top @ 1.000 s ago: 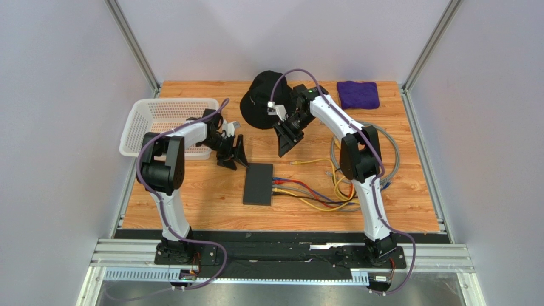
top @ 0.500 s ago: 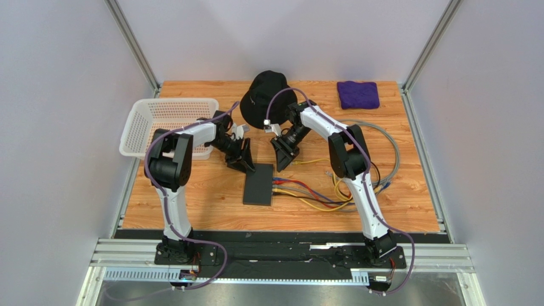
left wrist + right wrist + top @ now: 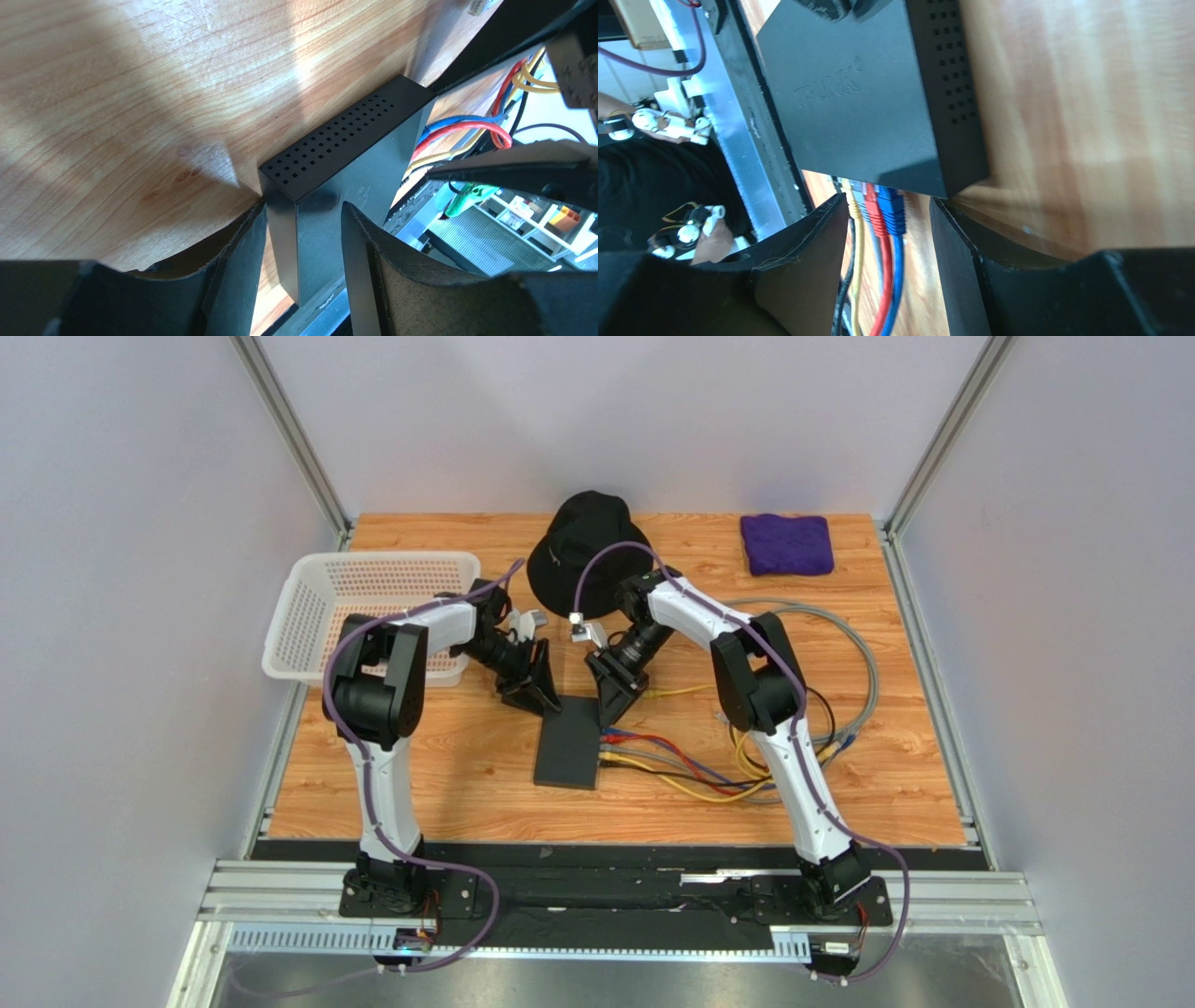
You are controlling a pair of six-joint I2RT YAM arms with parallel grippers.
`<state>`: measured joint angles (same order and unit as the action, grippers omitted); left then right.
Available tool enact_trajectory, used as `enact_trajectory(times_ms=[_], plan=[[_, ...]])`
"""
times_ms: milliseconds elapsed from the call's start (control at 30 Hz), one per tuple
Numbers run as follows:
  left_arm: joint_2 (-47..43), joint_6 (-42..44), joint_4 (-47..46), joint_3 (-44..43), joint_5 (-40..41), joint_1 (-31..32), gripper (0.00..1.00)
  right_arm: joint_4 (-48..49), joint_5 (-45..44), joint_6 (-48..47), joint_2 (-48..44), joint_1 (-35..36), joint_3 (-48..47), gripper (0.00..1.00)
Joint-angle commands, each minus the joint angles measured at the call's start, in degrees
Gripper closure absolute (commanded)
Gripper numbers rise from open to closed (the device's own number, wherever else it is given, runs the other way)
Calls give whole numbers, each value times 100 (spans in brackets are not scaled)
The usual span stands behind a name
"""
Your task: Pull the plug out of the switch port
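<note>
Right claw (image 3: 617,695) swung down to the switch (image 3: 567,744) corner, left claw (image 3: 535,682) opposite, both spread open.

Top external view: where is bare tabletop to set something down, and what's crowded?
Bare wood: in front of the basket, left of the switch; the back strip between the hat and purple cloth. Crowded: around the left gripper and right gripper at the switch's far end, and the cables to its right.

Black switch (image 3: 567,742) lying flat, plugs (image 3: 882,207) inserted
</note>
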<state>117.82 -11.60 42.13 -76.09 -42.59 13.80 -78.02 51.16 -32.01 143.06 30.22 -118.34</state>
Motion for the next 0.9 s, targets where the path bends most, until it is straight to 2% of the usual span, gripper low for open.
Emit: enact_trajectory(times_ms=[0, 500, 867], plan=[[277, 87, -196, 25, 567, -9, 46, -961, -18, -121, 64, 54, 171, 46], [426, 61, -170, 25, 682, -141, 48, -688, 8, 204, 362, 169, 171, 48], [461, 105, -144, 7, 647, -176, 48, -724, 263, 195, 687, 186, -171, 60]])
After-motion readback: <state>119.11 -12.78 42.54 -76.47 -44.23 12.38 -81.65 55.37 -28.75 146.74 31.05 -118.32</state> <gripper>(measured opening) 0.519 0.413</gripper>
